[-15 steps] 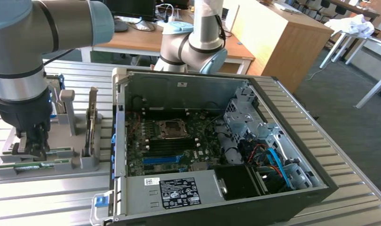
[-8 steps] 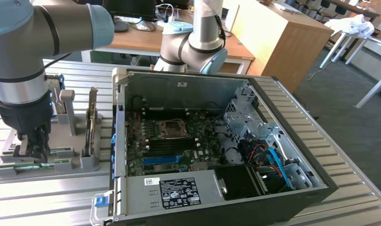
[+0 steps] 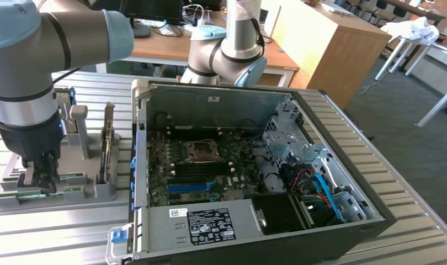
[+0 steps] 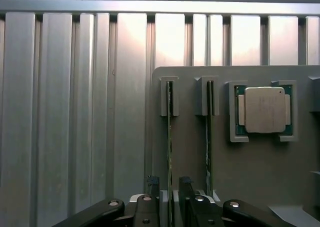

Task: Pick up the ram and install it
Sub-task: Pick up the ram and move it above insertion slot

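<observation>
Nearest the wrist camera, the gripper was down over a grey holder with its dark fingers close together. They stood one on each side of the ram without any clear clamp on it. That thin green stick stood on edge in a slot of the holder, close to the holder's edge beside the bare ribbed metal table. A second stick stood parallel in the next slot, just beside it. Further along the holder a square silver processor chip lay flat in its own pocket. In the exterior view the arm reached straight down onto the holder, which sat by the table's edge on the exterior view's left. An open computer case lay in the middle of the table, just beside the holder, with its motherboard exposed.
</observation>
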Action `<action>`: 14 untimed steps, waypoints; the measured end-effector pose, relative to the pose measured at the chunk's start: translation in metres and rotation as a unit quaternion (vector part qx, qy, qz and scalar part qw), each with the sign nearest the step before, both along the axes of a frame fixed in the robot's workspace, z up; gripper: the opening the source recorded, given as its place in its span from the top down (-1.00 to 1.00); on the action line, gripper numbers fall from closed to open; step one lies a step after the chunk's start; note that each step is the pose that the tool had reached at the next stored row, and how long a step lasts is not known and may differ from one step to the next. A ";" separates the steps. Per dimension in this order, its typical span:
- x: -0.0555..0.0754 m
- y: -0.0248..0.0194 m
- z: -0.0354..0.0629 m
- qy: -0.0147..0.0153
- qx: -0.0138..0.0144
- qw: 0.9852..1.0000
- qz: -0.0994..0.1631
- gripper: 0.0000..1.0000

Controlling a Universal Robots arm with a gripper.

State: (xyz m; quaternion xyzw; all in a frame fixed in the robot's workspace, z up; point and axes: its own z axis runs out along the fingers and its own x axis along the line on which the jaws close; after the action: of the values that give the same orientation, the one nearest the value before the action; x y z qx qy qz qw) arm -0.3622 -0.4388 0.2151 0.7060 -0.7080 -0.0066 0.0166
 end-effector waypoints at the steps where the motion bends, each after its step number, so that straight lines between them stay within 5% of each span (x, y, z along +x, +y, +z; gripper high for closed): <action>1: 0.000 0.0000 -0.0009 0.000 0.000 1.000 0.000 0.40; 14: 0.000 0.0000 -0.0096 0.000 0.000 1.000 0.000 0.40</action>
State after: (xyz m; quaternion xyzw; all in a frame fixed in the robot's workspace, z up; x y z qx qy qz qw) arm -0.3622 -0.4388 0.2055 0.7061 -0.7079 -0.0066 0.0166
